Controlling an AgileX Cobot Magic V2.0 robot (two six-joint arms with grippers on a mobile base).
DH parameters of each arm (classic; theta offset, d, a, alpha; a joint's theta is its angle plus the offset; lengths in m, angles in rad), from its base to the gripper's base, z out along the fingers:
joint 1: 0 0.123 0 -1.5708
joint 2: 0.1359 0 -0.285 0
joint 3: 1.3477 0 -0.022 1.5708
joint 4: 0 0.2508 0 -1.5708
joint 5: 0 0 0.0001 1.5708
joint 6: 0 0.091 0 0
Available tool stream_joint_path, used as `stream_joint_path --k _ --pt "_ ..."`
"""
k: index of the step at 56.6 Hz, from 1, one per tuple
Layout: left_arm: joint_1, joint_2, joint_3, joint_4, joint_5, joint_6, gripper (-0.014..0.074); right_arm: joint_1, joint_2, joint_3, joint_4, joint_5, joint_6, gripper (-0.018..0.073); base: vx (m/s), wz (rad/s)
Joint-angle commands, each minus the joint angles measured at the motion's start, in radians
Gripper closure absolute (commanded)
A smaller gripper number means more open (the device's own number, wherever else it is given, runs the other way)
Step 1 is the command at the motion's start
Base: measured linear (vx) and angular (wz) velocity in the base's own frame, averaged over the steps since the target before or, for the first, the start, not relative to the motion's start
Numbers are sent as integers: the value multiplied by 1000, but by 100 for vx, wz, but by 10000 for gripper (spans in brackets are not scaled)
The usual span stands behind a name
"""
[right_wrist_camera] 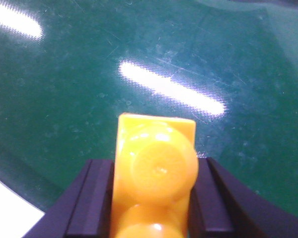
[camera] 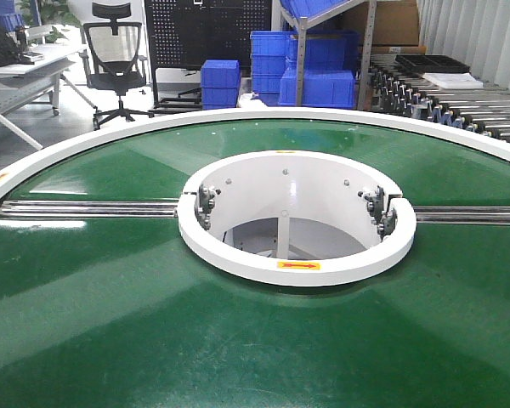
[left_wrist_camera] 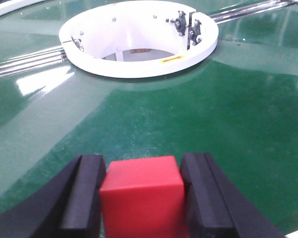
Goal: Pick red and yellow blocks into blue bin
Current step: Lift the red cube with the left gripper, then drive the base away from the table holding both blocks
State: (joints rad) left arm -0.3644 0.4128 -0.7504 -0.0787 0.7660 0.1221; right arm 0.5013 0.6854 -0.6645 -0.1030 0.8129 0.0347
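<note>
While the left gripper clamps the red cube and the right gripper pinches the yellow brick, green belt lies open ahead, its white edge perhaps close.

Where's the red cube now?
Left wrist view, bottom centre: the red cube is held in the left gripper over the green belt, with the white ring beyond.

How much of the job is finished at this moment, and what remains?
Both picks look done: the left gripper is shut on the red cube, the right gripper on the yellow brick. Still to do: dropping both into the blue bin.
</note>
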Motion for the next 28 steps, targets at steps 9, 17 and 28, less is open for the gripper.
stream_joint_path --k 9,17,28 --pt "-2 8 -22 -5 -33 2 293 -2 -4 -30 -17 -62 -6 349 0 0" --pt "-2 8 -22 -5 -24 2 293 -2 -4 -30 -17 -62 -6 349 0 0" --pt "-2 8 -22 -5 -24 2 293 -2 -4 -30 -17 -60 -6 349 0 0"
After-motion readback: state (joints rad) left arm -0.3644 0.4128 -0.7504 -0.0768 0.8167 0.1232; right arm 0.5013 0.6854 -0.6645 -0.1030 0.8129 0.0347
